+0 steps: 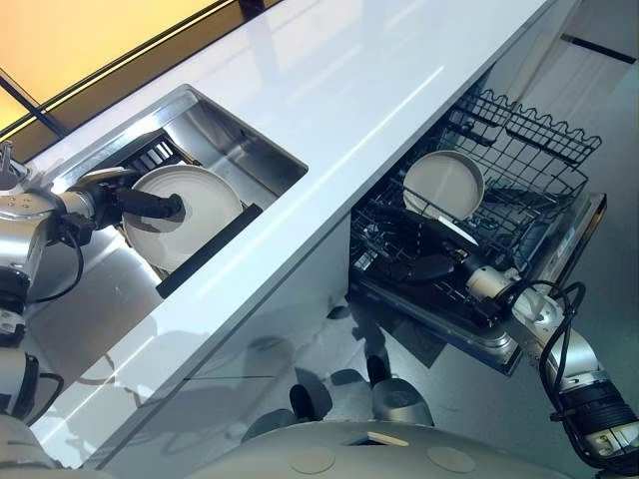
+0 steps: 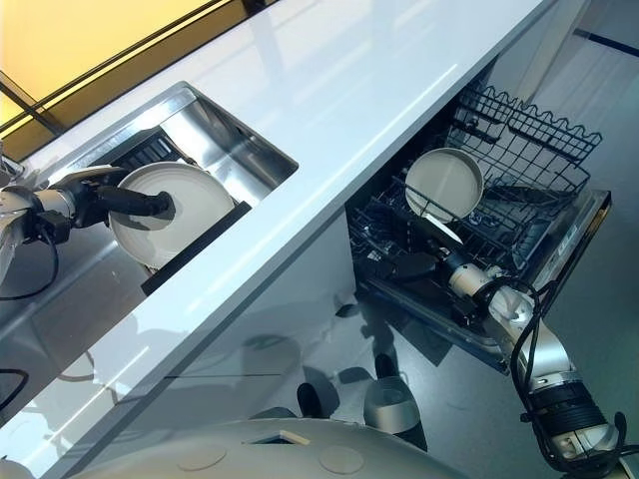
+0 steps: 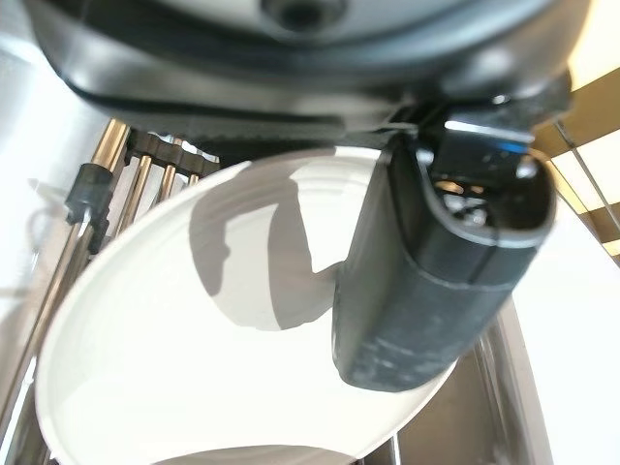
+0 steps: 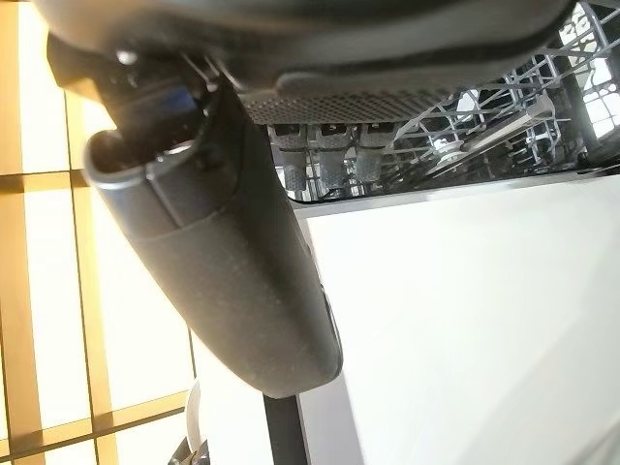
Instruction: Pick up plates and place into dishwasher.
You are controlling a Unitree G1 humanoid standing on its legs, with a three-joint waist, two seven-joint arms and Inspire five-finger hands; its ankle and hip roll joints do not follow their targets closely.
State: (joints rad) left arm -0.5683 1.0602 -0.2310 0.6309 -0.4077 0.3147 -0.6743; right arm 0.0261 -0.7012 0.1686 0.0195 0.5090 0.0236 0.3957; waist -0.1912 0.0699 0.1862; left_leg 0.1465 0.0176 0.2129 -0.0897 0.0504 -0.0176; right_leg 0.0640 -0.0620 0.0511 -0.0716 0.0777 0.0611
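A white plate [image 1: 200,210] stands tilted in the sink [image 1: 232,142], leaning on a dark dish rack [image 1: 150,155]. My left hand [image 1: 150,205] reaches in from the left and grips this plate [image 3: 184,378], the thumb [image 3: 436,271] lying across its face and the fingers hidden behind it. A second white plate [image 1: 444,183] stands upright in the pulled-out dishwasher rack [image 1: 534,150]. My right hand [image 1: 414,261] lies low in that rack, just below and in front of the standing plate, with its thumb [image 4: 232,281] straight and nothing held.
A long white countertop [image 1: 349,90] runs between sink and dishwasher. The open dishwasher door [image 1: 479,334] juts out under the wire rack. A dark strip [image 1: 205,254] lines the sink's near edge.
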